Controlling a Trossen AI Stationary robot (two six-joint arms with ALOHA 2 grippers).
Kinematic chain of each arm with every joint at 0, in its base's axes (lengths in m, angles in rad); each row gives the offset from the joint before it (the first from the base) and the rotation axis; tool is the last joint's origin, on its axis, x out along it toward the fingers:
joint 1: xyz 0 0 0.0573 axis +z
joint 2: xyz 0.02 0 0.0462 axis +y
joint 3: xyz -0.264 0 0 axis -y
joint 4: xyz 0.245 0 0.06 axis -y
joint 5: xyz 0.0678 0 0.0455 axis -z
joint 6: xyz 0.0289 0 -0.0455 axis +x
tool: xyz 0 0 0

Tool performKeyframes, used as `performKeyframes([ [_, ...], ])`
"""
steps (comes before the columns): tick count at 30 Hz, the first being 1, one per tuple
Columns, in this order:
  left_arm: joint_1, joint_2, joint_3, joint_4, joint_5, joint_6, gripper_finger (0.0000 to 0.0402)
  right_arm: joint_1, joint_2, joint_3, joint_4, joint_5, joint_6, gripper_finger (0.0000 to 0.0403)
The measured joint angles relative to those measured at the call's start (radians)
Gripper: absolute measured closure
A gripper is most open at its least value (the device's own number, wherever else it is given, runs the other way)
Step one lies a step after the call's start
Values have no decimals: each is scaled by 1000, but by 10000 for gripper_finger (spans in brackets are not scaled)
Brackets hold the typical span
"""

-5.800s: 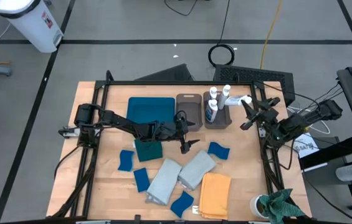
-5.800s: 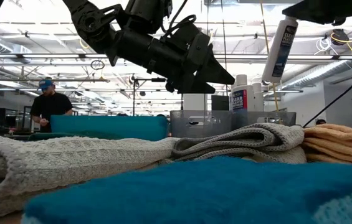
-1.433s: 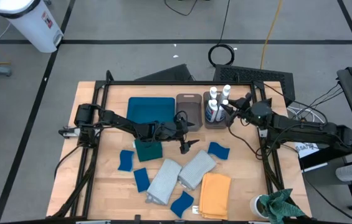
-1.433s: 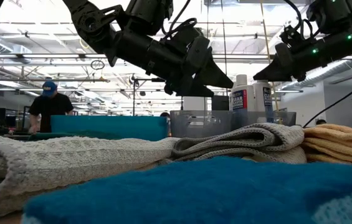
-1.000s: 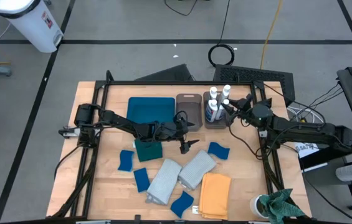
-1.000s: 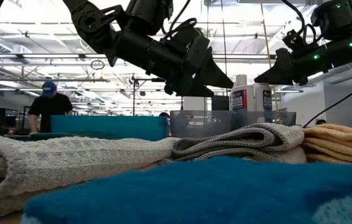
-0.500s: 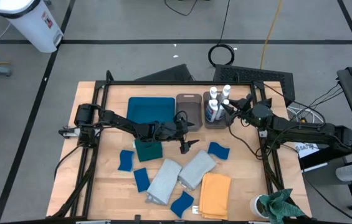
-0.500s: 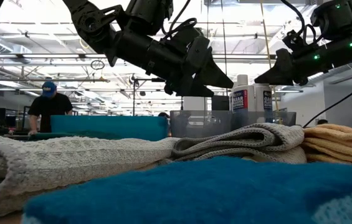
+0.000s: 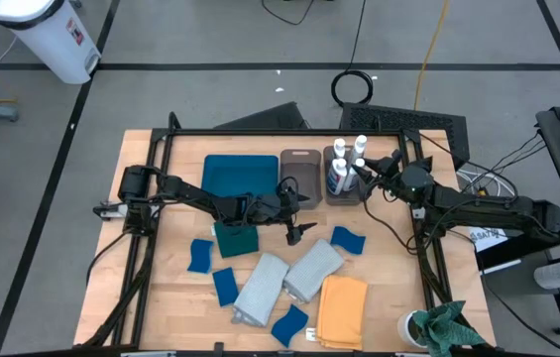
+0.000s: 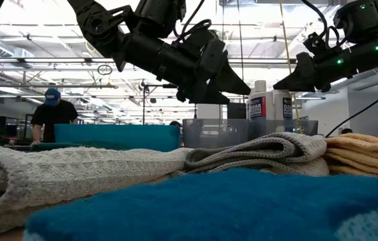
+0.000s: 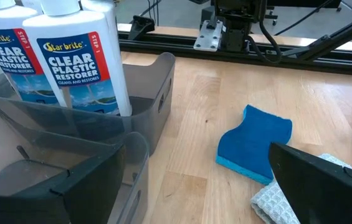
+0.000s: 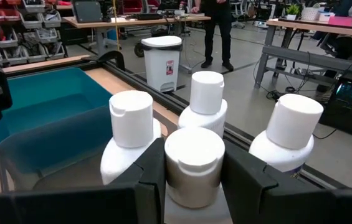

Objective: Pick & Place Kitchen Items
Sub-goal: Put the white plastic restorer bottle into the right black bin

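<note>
Small white bottles with blue labels (image 9: pixel 342 166) are now gathered upright in the right-hand grey-brown rectangular bin (image 9: pixel 347 191); nearly six seconds ago one was held lying out past the bin's right side, and it has since been brought down among the others. The right gripper (image 9: pixel 366 170) is seen at the bin, its fingers (image 12: pixel 250 180) clamped on either side of that bottle's white cap (image 12: pixel 194 163), unchanged over the last second. The left gripper (image 9: pixel 293 210) has not moved; it is held with fingers spread wide and empty above the wooden table (image 9: pixel 393 278), beside the dark teal folded cloth (image 9: pixel 236 238). A flat teal tray (image 9: pixel 239 176) and a second, empty bin (image 9: pixel 300 178) are set left of the bottles. Small blue rectangular sponges (image 9: pixel 349 239), pale grey folded cloths (image 9: pixel 311 270) and a mustard yellow cloth (image 9: pixel 342 310) are scattered nearer the front.
</note>
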Motion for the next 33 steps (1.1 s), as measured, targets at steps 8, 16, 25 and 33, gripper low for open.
performKeyframes([
  [8, 0, 0, 0, 0, 0, 0, 5, 0, 0, 0, -1, 0, 0, 307],
  [16, 0, 0, 0, 0, 0, 0, 5, 0, 0, 0, -3, 0, 0, 307],
  [25, 0, 0, 0, 0, 0, 0, 5, 0, 0, 0, -4, 0, 3, 307],
  [33, 0, 0, 0, 0, 0, 0, 5, 0, 1, 0, -5, 0, 21, 280],
])
